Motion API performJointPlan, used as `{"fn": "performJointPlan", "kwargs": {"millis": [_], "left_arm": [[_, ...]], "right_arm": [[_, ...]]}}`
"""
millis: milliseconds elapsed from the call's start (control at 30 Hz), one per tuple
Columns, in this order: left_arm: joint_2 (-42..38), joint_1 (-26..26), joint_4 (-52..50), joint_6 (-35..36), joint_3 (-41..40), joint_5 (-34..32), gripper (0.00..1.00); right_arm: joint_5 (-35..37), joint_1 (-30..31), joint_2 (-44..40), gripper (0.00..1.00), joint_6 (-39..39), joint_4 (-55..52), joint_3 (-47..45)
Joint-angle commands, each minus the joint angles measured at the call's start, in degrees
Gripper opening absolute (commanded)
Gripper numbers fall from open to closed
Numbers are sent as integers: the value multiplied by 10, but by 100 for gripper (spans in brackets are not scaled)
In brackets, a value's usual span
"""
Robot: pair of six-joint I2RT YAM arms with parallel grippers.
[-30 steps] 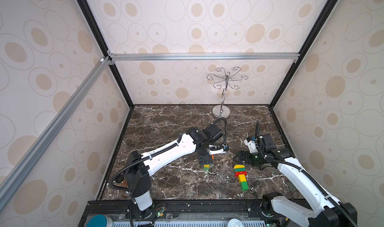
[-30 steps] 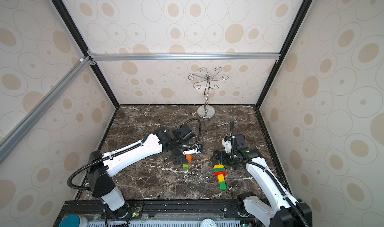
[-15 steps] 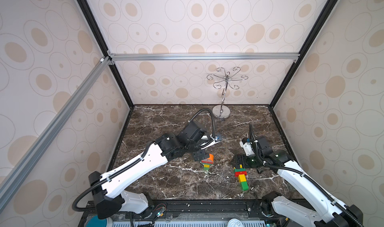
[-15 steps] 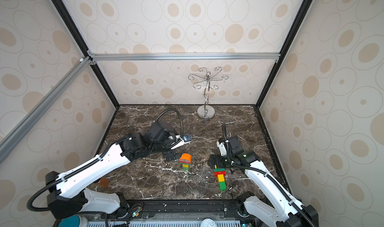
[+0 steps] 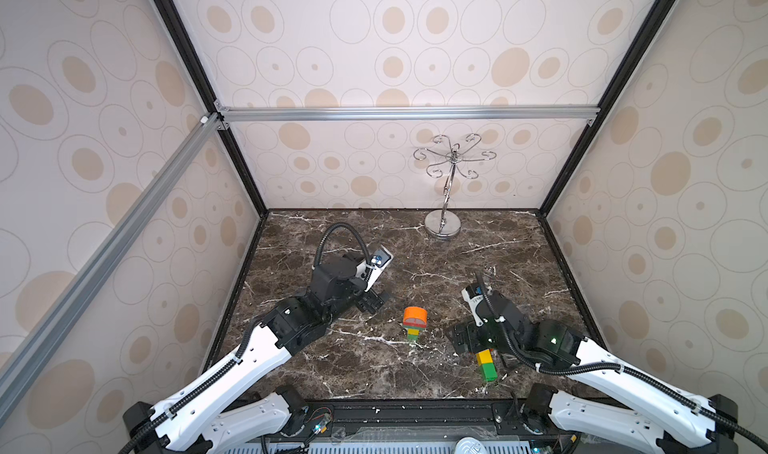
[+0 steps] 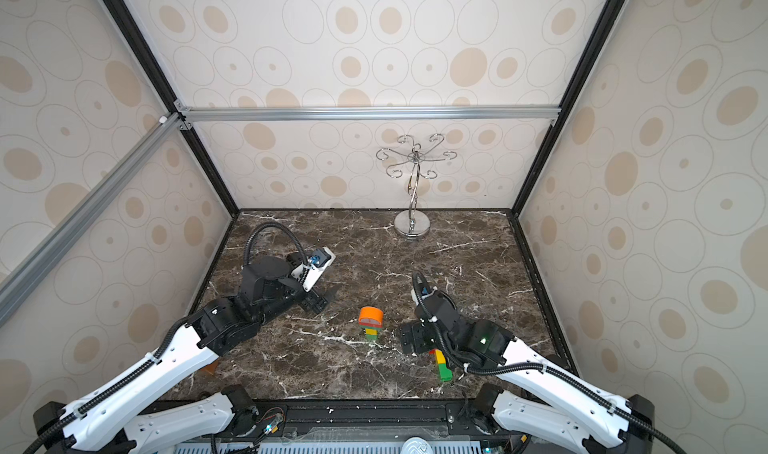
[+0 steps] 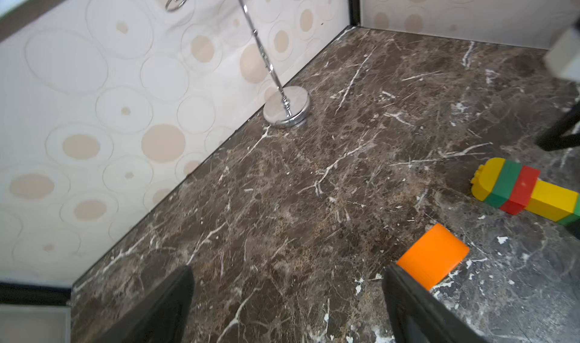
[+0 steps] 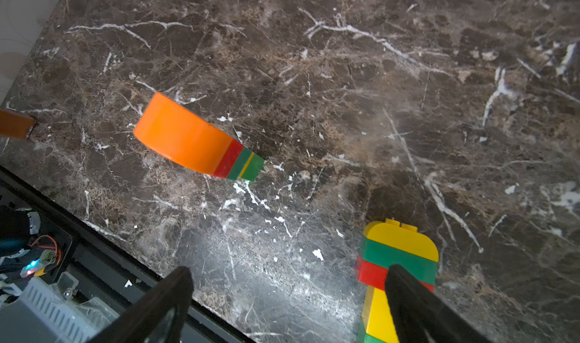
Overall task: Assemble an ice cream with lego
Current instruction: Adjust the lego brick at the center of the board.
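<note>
— Where is the lego?
— In two lots. The orange-domed stack (image 5: 414,322) stands upright near the middle of the marble table (image 5: 415,265), orange over red and green. At its four o'clock the second stack (image 5: 486,364) lies flat: yellow dome, green, red, yellow, green.
— And the pincers?
— The left gripper (image 7: 287,267) hangs at ten o'clock of the orange-domed stack, jaws wide, nothing between them. The right gripper (image 8: 288,270) is spread wide too, over the second stack's domed end. One finger (image 8: 414,297) crosses its red brick; whether it touches, I cannot tell.
— Anything else?
— The silver stand (image 5: 444,223), at twelve o'clock by the back wall.
</note>
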Motion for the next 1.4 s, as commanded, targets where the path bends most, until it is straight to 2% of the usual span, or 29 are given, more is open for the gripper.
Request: {"fn": "performJointPlan", "kwargs": {"millis": [0,133,433,567,733,1100,1367], "left_arm": [[-40,26,89,-74,-42,10,94],[-62,44,112,-93,-85,2,96],[-108,89,141,-132,-146,-4,97],[-119,97,139,-137,-156,-4,98],[-132,103,138,-137,-159,-7,99],[-136,113,134,-133,-162,-9,100],[-134,121,134,-132,-162,0,100]], "right_arm": [[128,75,23,98,64,42,-13],[216,158,55,98,102,67,-10],[293,249,144,98,162,138,-3],[296,254,187,99,174,199,-10],[321,254,245,98,198,203,15],[371,254,285,98,182,309,-18],[415,254,315,98,213,276,6]]}}
